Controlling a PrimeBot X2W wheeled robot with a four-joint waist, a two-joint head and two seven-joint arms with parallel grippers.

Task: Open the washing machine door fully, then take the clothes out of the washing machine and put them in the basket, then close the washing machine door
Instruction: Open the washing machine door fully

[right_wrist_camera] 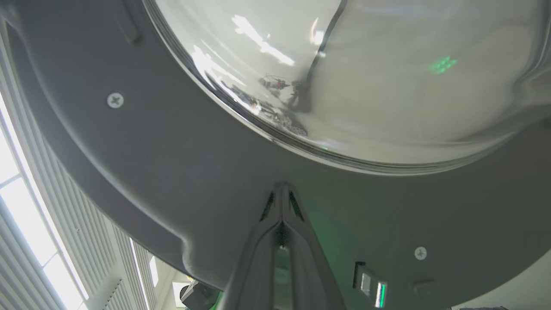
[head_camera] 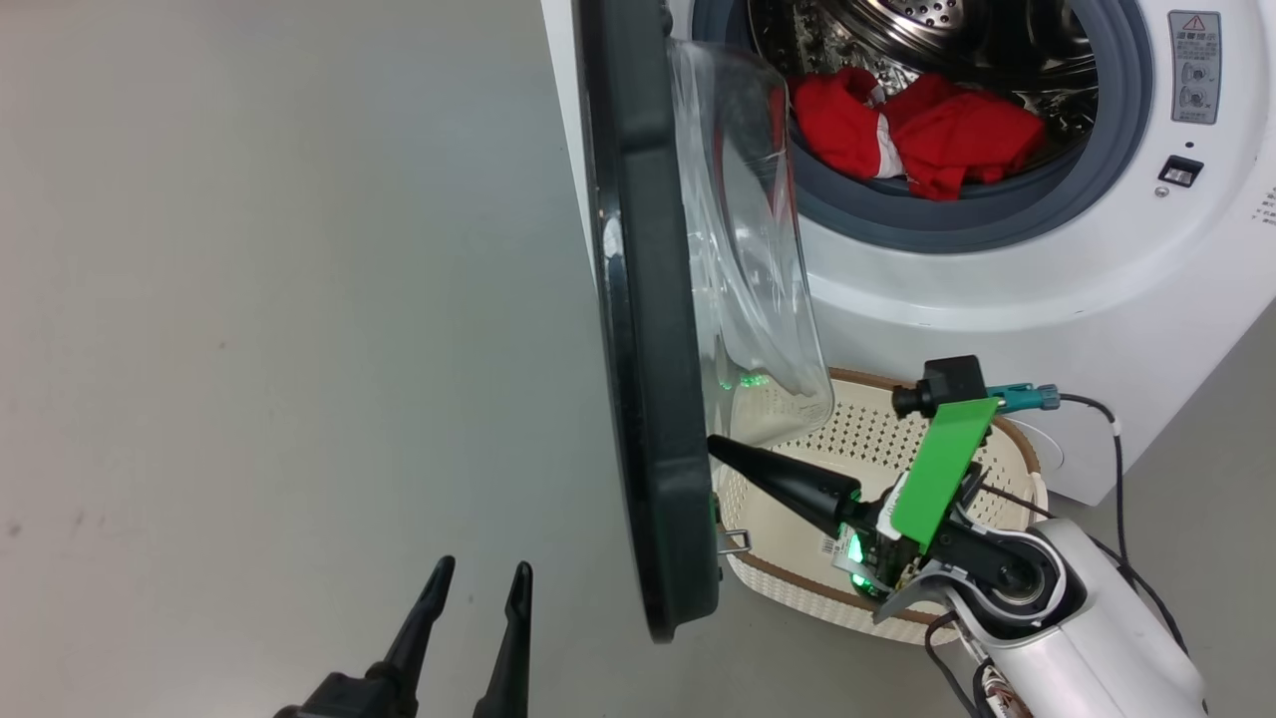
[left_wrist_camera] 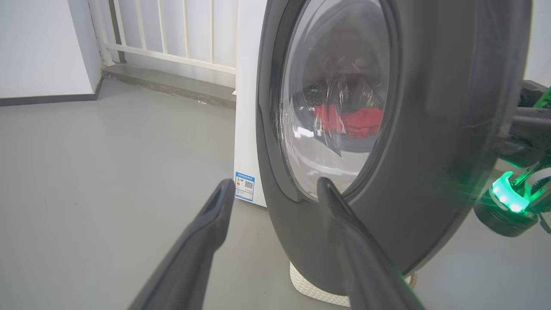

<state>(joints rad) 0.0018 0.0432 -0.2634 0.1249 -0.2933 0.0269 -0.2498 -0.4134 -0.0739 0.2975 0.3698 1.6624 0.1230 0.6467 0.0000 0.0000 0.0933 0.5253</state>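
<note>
Washing machine door (head_camera: 648,329) stands open edge-on, window (head_camera: 748,249) bulging to the right.

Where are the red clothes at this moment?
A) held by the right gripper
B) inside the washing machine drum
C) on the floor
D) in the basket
B: the clothes lie in the drum of the washing machine, and the visible part of the basket below is bare.

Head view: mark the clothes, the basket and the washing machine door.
clothes (head_camera: 957,135), head view, on the right-hand red fold.
basket (head_camera: 867,439), head view, on its bare perforated inside.
washing machine door (head_camera: 648,349), head view, on the black rim.
</note>
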